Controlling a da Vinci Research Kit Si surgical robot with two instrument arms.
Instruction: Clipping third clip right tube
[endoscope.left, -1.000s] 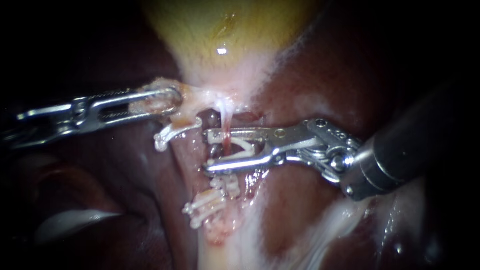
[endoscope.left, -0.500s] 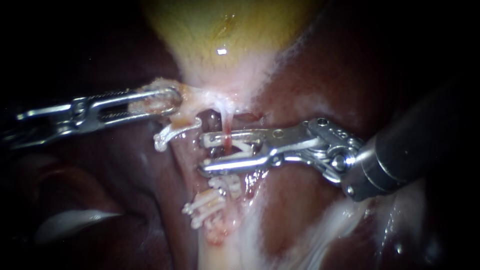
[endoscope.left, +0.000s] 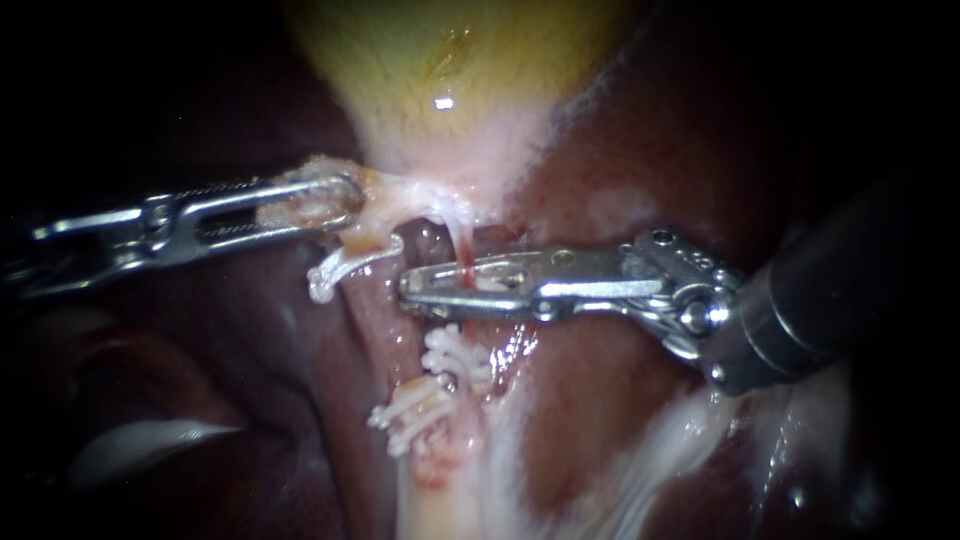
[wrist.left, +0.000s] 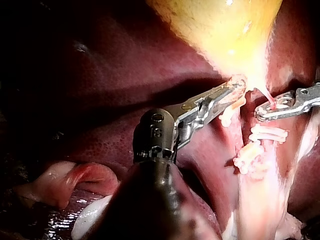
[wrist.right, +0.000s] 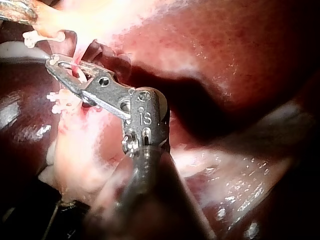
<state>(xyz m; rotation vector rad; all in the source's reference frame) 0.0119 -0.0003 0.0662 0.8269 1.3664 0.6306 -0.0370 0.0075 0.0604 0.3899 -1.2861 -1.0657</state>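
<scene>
Our right pincer (endoscope.left: 408, 287) is clamped onto the right tube (endoscope.left: 463, 248) — white clip (endoscope.left: 488, 284) inside. Our left pincer (endoscope.left: 348, 202) grips the gallbladder (endoscope.left: 450, 70) at its pale lower end.

Glistening dark-red liver (endoscope.left: 600, 425) fills the surround, fading into blackness at the edges.

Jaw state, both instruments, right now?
Left instrument: shut on pale tissue at the gallbladder base.
Right instrument: shut on the thin tube, clip between its jaws.
</scene>
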